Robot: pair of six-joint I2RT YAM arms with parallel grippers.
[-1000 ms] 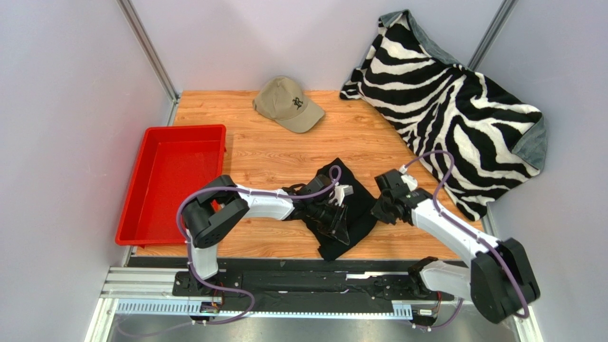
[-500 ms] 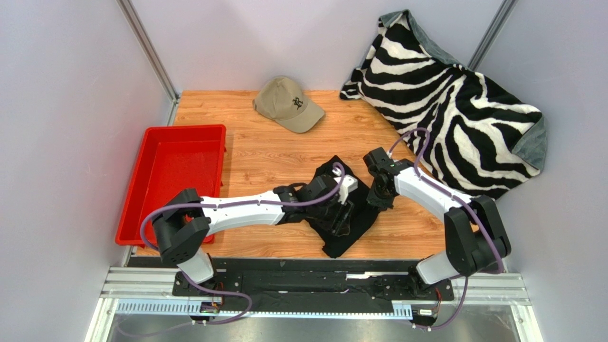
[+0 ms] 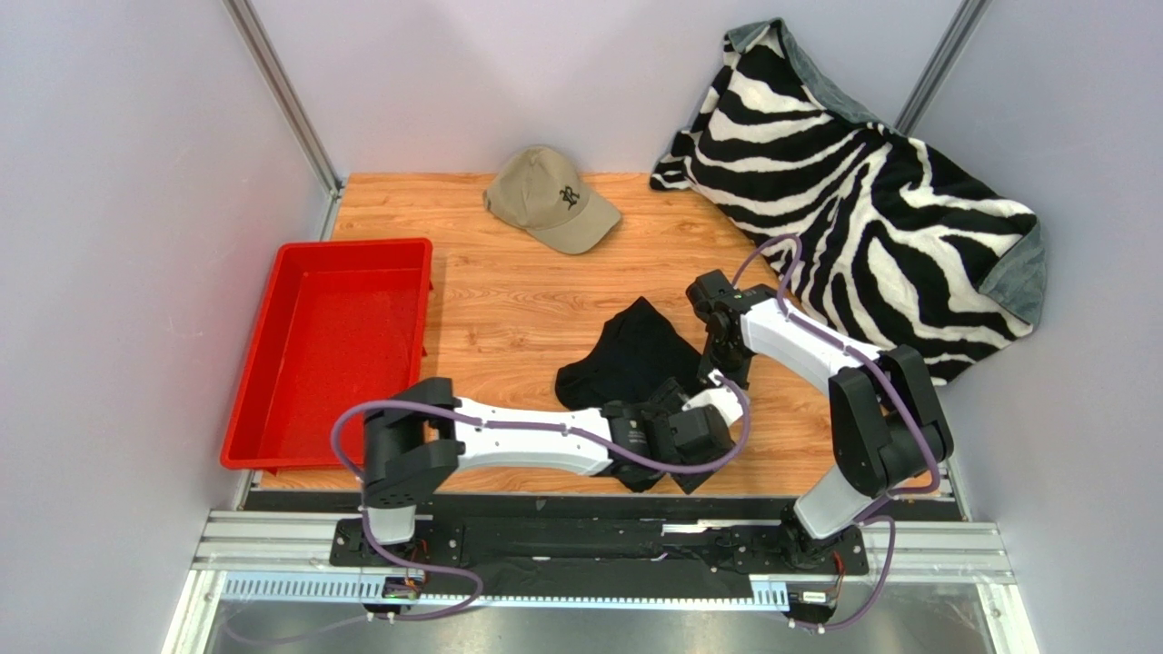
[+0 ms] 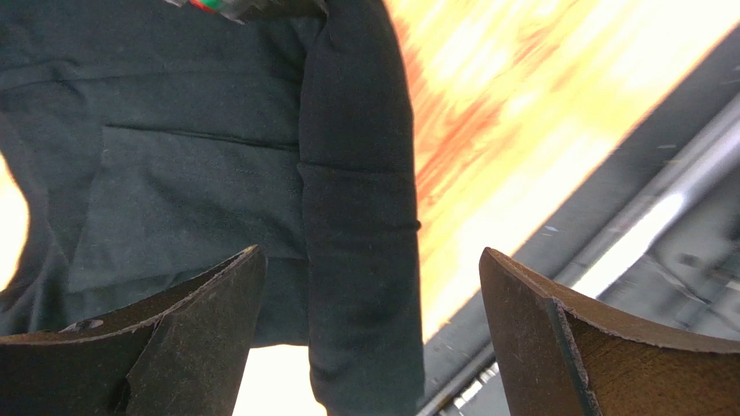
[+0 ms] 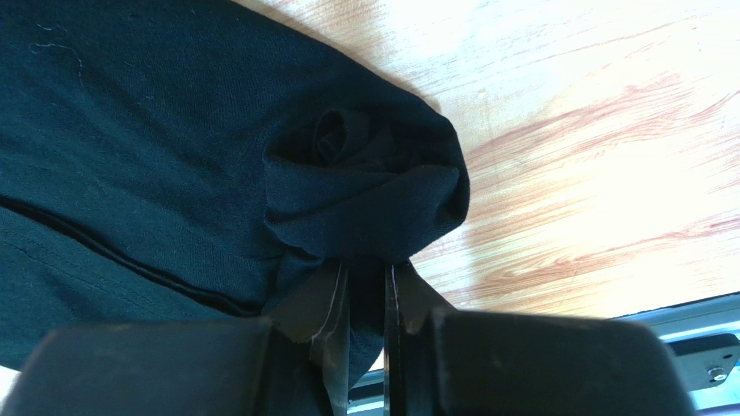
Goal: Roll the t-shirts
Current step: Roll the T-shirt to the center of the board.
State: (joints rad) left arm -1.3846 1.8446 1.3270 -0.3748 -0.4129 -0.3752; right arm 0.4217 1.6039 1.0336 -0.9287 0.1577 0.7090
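T-shirt [image 3: 631, 352] lies bunched on the table [image 3: 519, 293], its near end hidden under my left gripper [image 4: 368, 260], fingers wide apart over a fold. Right gripper [image 5: 363, 290] pinches the rolled end, fingertips buried in cloth.

The table [image 3: 505, 293] has a wood-grain surface. A red tray [image 3: 352, 248] lies along the left edge, long side parallel to it. A tan cap [image 3: 553, 199] sits at the far edge, near its middle. A zebra-striped blanket [image 3: 874, 218] covers the far right corner and extends along the right edge. A black t-shirt [image 3: 635, 354], partly rolled, lies right of centre, reaching toward the near edge, well apart from the tray.
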